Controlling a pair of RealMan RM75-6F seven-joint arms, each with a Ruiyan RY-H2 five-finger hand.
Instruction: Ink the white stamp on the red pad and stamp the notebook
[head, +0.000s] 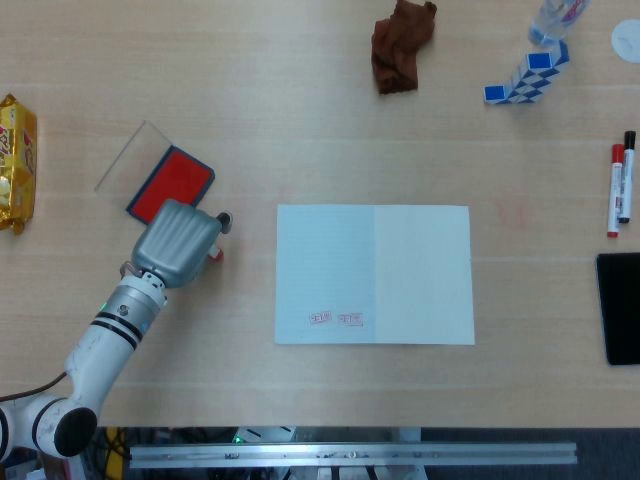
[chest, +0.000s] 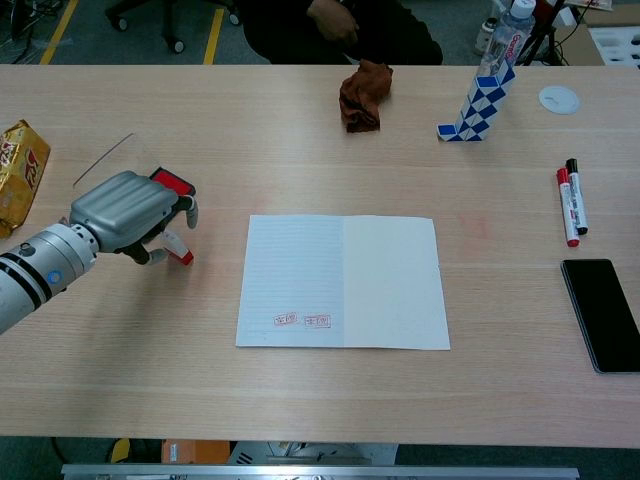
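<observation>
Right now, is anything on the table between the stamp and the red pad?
Nothing visible. The white stamp stands beside the red pad, between the left hand's fingers, with only bare table between them.

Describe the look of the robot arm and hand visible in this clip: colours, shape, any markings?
The left hand has a ribbed, silver-grey metallic back with darker grey fingers. Its wrist is a silver cylinder bearing a small blue mark, joined by black rings to a glossy white arm ending in a black joint cap. A dark cable shows by the elbow.

Left arm enters from the lower left of the frame and reaches diagonally up-right, forearm low over the tabletop. Left hand (head: 178, 243) (chest: 128, 211) sits palm down, back of the hand uppermost, fingers (chest: 186, 208) curled downward. Whether they grip anything is hidden. Right arm and hand not visible in either view.
</observation>
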